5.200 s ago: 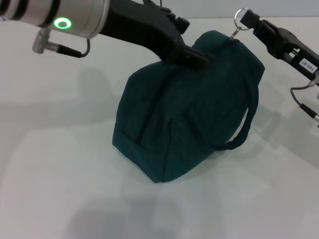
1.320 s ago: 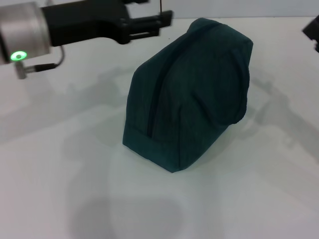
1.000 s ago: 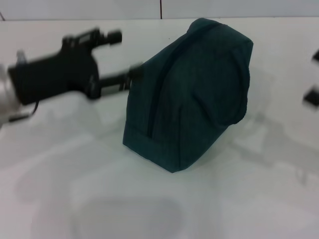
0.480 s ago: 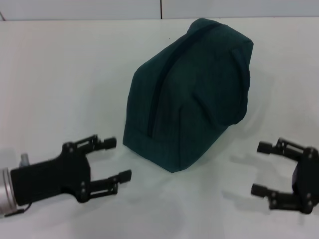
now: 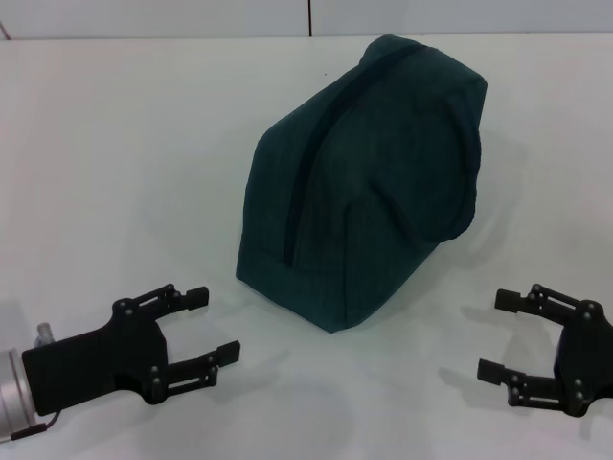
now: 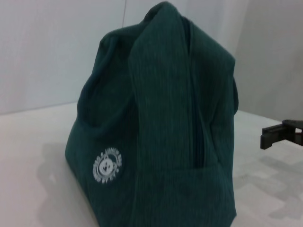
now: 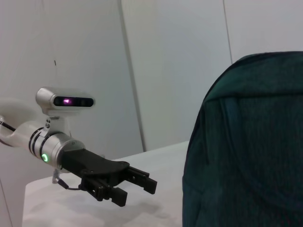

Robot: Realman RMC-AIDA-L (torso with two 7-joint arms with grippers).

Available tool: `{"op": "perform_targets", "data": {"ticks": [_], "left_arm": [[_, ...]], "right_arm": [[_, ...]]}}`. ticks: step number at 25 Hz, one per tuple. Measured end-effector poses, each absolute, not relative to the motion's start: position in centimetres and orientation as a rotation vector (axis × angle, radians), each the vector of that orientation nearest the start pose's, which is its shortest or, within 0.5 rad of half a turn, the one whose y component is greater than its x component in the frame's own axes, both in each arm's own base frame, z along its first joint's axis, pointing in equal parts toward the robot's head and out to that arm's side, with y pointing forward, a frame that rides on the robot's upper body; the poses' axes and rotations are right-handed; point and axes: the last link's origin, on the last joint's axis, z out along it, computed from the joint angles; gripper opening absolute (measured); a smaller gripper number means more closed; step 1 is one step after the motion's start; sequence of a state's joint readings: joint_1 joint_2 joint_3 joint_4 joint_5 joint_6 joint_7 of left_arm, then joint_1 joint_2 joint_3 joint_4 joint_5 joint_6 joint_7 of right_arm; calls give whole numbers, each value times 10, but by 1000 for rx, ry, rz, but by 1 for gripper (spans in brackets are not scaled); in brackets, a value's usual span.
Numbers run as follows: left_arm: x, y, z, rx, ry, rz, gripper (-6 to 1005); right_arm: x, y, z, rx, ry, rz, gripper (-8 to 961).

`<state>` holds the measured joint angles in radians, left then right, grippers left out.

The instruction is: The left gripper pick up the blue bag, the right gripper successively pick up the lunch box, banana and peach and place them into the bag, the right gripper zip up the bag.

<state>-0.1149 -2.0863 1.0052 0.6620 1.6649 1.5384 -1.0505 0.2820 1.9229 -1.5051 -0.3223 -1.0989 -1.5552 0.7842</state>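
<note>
The blue bag (image 5: 369, 172) stands zipped shut on the white table, a dark zip seam running over its top. Its round white logo (image 6: 107, 166) faces the left wrist camera. My left gripper (image 5: 213, 322) rests low at the front left, open and empty, well clear of the bag. At the front right my right gripper (image 5: 499, 333) is also open and empty, apart from the bag. The left gripper (image 7: 137, 186) shows beside the bag (image 7: 246, 146) in the right wrist view. The lunch box, banana and peach are out of view.
A white table (image 5: 124, 172) stretches around the bag. A pale wall (image 5: 192, 14) with a vertical seam runs along the far edge.
Both arms have dropped from beside the bag's top to the front of the table. The right gripper has let go of the zip ring and the left has left the bag. The bag stands still.
</note>
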Motion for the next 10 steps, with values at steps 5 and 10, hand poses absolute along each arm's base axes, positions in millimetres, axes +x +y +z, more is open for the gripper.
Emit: {"op": "perform_targets", "data": {"ticks": [5, 10], "left_arm": [[-324, 220, -20, -2604, -556, -762, 807], [-323, 220, -17, -2603, -546, -779, 807]], "right_arm": [[315, 235, -22, -2659, 372, 898, 857], [314, 235, -24, -2659, 373, 906, 857]]}}
